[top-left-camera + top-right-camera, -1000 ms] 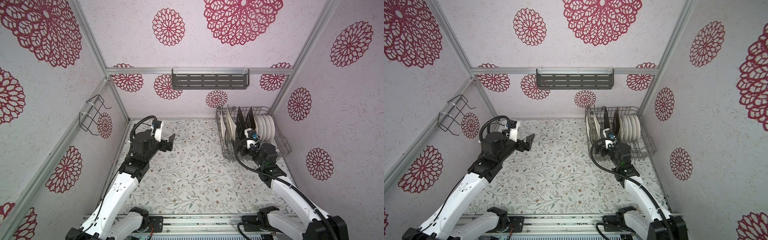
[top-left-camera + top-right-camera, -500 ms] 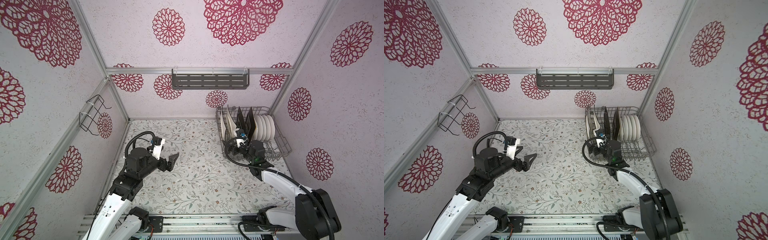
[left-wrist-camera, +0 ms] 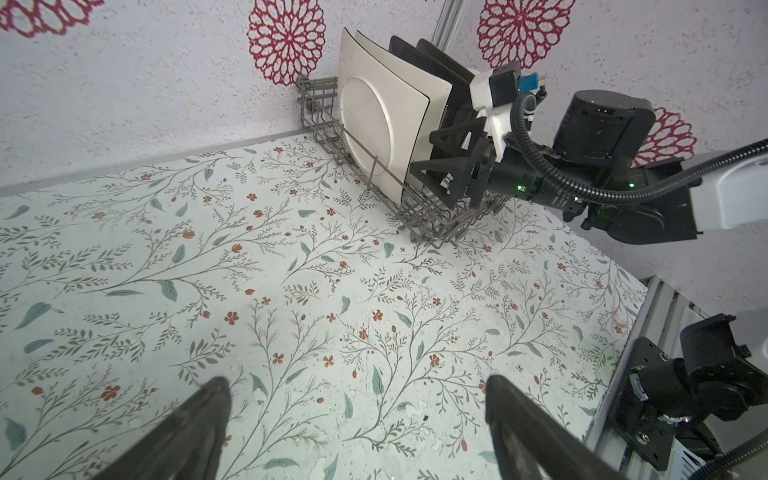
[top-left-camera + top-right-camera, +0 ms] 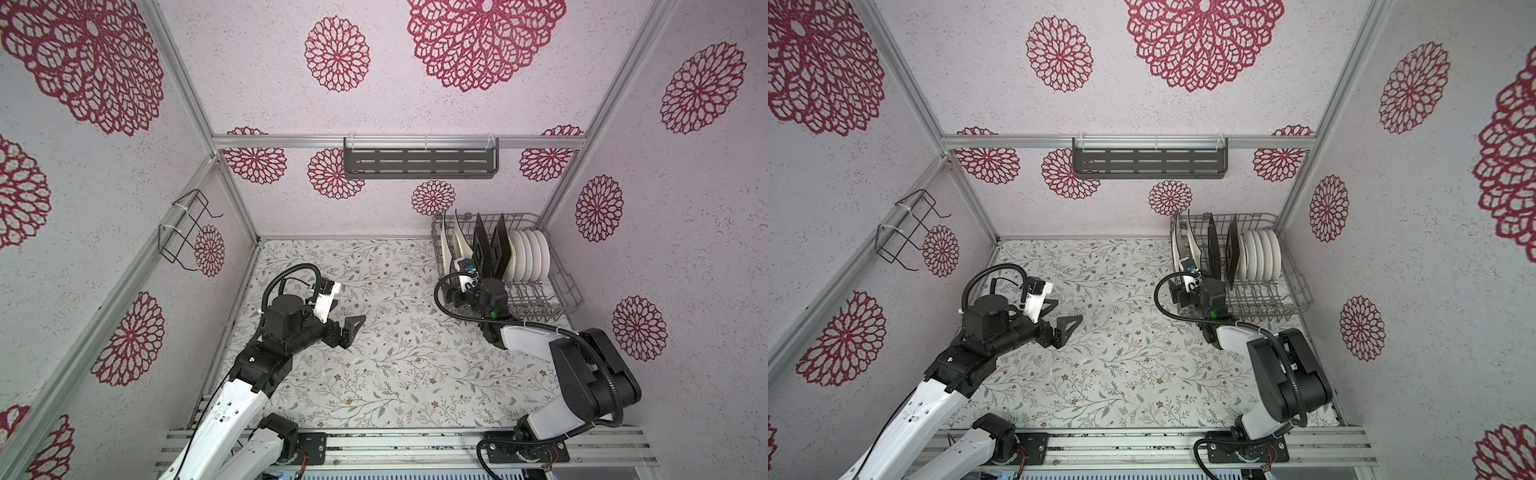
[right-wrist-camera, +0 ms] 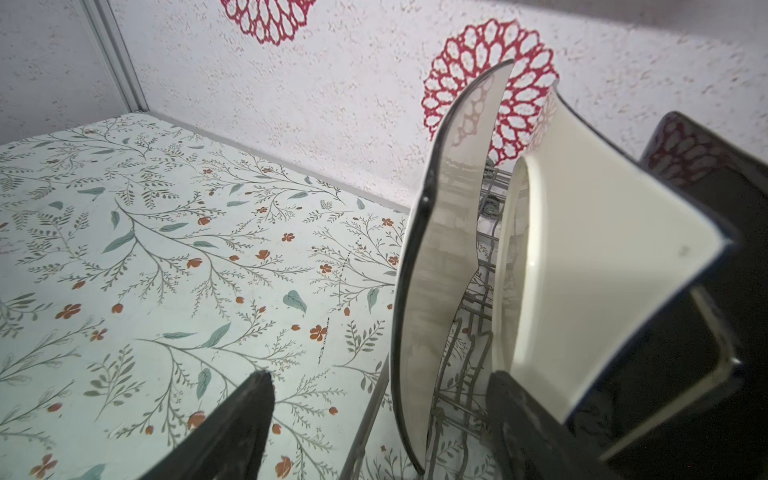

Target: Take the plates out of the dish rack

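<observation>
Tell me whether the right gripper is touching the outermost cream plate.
Apart. In the right wrist view the outermost cream plate stands between the fingers of the right gripper, with open gaps showing on both sides.

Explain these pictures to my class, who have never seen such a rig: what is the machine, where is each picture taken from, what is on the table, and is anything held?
Two robot arms work over a table. Two pictures look down from overhead; the other two come from a camera on each wrist. Each arm ends in a two-fingered end effector. On the table stands a wire rack with cream plates, black plates and round white plates on edge. The left end effector hovers open, empty. The right end effector is open astride the outermost cream plate, not yet gripping.
</observation>
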{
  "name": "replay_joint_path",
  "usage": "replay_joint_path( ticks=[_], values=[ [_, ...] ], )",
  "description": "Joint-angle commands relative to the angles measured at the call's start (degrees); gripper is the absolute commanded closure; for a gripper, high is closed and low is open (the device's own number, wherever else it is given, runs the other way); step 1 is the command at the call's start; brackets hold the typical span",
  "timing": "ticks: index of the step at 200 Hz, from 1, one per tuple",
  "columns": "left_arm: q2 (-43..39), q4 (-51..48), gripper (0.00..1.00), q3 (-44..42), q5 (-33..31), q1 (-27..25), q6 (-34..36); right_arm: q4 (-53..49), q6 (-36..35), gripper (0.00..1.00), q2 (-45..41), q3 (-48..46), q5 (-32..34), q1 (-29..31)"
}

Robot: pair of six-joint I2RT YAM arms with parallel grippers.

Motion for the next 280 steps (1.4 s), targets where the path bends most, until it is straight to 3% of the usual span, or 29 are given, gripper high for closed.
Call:
replay_joint_path(
  ticks=[1, 157, 221, 280],
  values=[
    [1.37, 3.55, 0.03, 0.30, 3.19, -0.49, 0.50, 4.88, -1.02, 0.19, 1.76, 4.77, 2.87, 0.31],
    [8.91, 8.85, 0.03, -0.58, 7.11, -0.43, 3.77, 1.98, -2.15, 0.26, 9.88, 12.69, 7.14, 0.51],
    [9.59, 20.81, 0.02, -5.23, 12.52, -0.50, -4.70, 1.28, -2.64, 0.30, 11.55, 14.43, 8.29, 0.69],
    [10.26, 20.55, 0.03, -5.88, 13.10, -0.84, -1.69, -0.19, -2.95, 0.35, 13.11, 16.72, 8.98, 0.73]
  ],
)
